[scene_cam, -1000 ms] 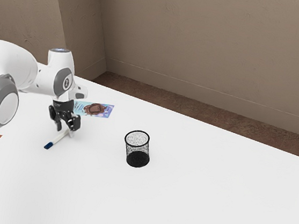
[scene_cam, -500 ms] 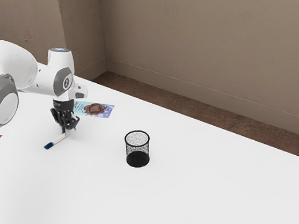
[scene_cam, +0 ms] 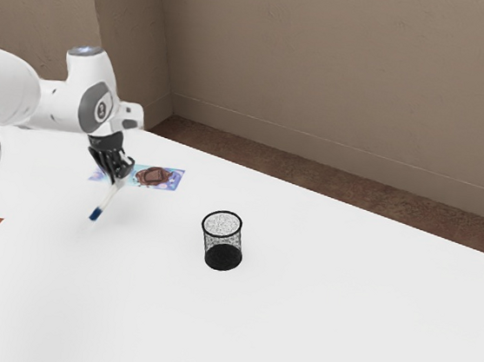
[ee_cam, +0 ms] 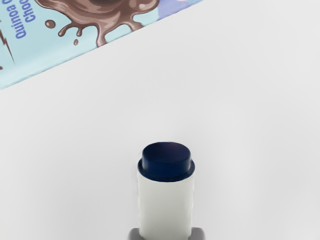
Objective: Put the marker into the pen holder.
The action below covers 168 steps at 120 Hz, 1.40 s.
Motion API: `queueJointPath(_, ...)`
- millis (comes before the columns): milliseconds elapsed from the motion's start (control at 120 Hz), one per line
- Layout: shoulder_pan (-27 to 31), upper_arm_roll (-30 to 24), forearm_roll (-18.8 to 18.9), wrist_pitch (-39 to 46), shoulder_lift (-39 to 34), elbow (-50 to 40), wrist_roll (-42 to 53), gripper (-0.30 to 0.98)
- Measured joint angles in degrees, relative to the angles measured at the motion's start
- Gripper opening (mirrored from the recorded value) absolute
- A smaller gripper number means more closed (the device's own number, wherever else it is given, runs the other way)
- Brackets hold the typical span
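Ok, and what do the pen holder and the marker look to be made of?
The pen holder looks like black-coated metal wire: its wall is a fine see-through mesh under a darker rim, though plastic mesh can't be ruled out. The marker seems to be smooth plastic, with an even white barrel and a dark blue end showing a faint sheen.

1. My white arm (scene_cam: 54, 107), entering from the exterior view's left, its forward part running roughly level toward the exterior view's right.
2. Wrist (scene_cam: 100, 111), with grey trim; beyond it the arm bends downward.
3. Black two-finger gripper (scene_cam: 118, 175), hanging below the wrist, tilted, its tips toward the exterior view's lower right.
4. Grey fingertips (ee_cam: 198, 233), seen in my wrist view, facing each other in a pinching hold.
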Motion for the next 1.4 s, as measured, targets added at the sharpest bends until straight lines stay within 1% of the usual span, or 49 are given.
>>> queueJointPath(108,0.0,-4.0,0.4,3.9,-9.9,-5.8,-0.3,-0.06)
queueJointPath(192,-0.1,-7.4,0.7,5.8,-14.6,-7.9,-0.6,-0.07)
queueJointPath(408,-0.2,-14.9,1.2,8.1,-21.3,-11.7,-1.3,-0.08)
queueJointPath(575,0.1,-18.7,1.4,8.8,-23.6,-14.2,-1.9,-0.08)
queueJointPath(750,-0.2,-23.0,1.5,9.2,-23.3,-14.1,-2.4,-0.08)
queueJointPath(892,-0.2,-25.3,1.6,9.7,-21.6,-13.0,-2.7,-0.08)
queueJointPath(1100,0.0,-25.9,3.1,9.9,-15.6,-7.2,-3.0,-0.08)
queueJointPath(1400,0.0,-27.6,3.5,10.4,-12.3,-5.8,-3.4,-0.07)
